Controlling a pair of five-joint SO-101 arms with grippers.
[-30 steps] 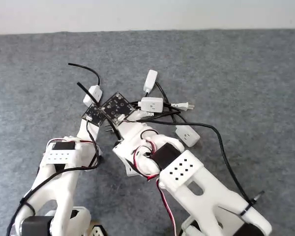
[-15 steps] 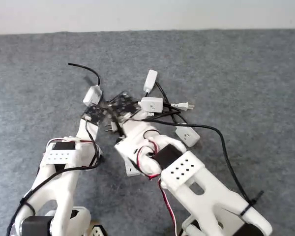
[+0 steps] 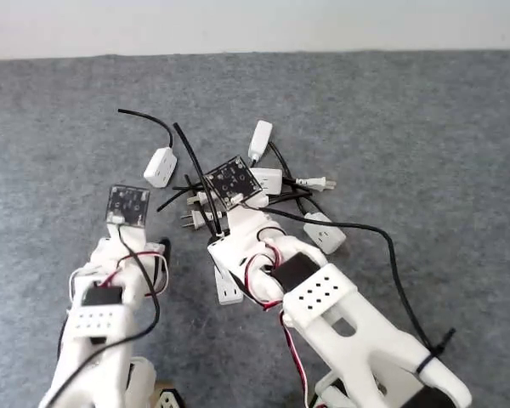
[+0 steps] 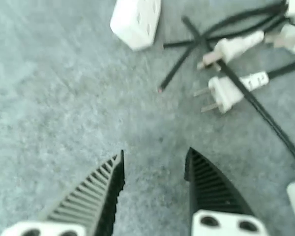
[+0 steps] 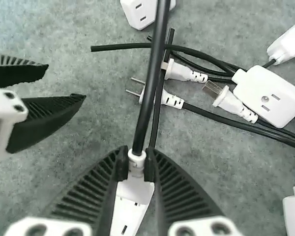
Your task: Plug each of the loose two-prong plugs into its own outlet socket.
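The white socket (image 5: 132,194) under the right gripper (image 5: 135,156) is cut off by the picture's edge, and a white plug (image 4: 229,91) looks blurred to us in the left wrist view.

High camera overlooks table (image 3: 425,127); both close wrist cameras share loose plugs (image 5: 169,100).

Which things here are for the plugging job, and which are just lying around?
For the job: loose plugs, white sockets, their black cords, the open left gripper, the right gripper holding one plug.
Just there: grey carpet, pale wall.
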